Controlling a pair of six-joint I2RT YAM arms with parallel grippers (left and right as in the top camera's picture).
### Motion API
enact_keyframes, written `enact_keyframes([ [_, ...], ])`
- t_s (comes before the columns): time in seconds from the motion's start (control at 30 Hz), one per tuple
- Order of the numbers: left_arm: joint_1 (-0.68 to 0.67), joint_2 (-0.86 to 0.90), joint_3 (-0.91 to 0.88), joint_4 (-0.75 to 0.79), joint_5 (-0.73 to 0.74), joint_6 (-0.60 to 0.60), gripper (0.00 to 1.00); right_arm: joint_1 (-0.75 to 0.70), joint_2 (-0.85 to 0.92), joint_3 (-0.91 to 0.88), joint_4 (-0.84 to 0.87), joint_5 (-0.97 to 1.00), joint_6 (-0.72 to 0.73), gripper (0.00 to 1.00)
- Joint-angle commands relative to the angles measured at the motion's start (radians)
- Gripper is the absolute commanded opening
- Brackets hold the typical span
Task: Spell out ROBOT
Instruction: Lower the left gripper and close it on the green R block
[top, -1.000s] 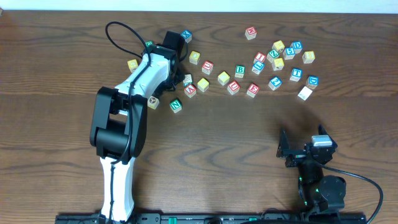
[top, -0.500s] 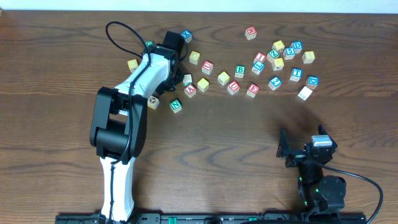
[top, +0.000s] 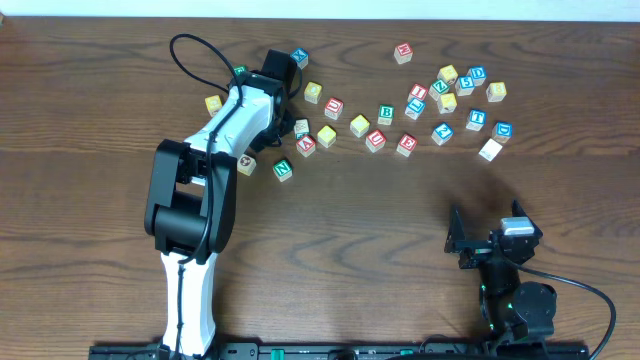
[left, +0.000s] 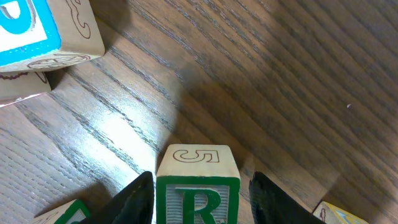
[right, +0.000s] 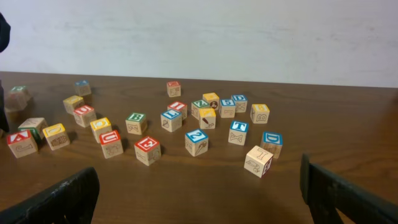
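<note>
Overhead: my left arm (top: 240, 120) reaches among the far-left cubes, while my right gripper (top: 490, 240) sits near right.
Left wrist: my left gripper (left: 199, 186) narrowly straddles the green-framed R cube (left: 198, 199), with slivers of gap.
Right wrist: its jaws are spread wide, empty.

R cube (left: 198, 186) cut by bottom edge, left claw (left: 204, 202) bases cropped, blue-framed cube (left: 31, 28) cut at corner

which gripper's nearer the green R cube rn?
Left. The left gripper straddles the green R cube, a jaw on each side. The right gripper sits open, far away toward the right front of the table.
</note>
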Motion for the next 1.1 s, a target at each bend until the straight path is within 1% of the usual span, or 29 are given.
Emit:
enact_keyframes([
  [0.0, 0.004, 0.019, -0.005, -0.002, -0.025, 0.001, 0.49, -0.006, -0.002, -0.001, -0.004, -0.005, -0.011, 0.99],
  [0.1, 0.004, 0.019, -0.005, -0.002, -0.025, 0.001, 0.49, -0.006, -0.002, -0.001, -0.004, -0.005, -0.011, 0.99],
  [0.2, 0.004, 0.019, -0.005, -0.002, -0.025, 0.001, 0.45, -0.006, -0.002, -0.001, -0.004, -0.006, -0.011, 0.99],
  [0.5, 0.004, 0.019, -0.005, -0.002, -0.025, 0.005, 0.41, -0.006, -0.002, -0.001, -0.004, -0.005, -0.011, 0.99],
  [0.7, 0.004, 0.019, -0.005, -0.002, -0.025, 0.005, 0.3, -0.006, -0.002, -0.001, -0.004, -0.006, -0.011, 0.99],
  [1.07, 0.004, 0.019, -0.005, -0.003, -0.024, 0.005, 0.27, -0.006, -0.002, -0.001, -0.004, -0.005, -0.011, 0.99],
])
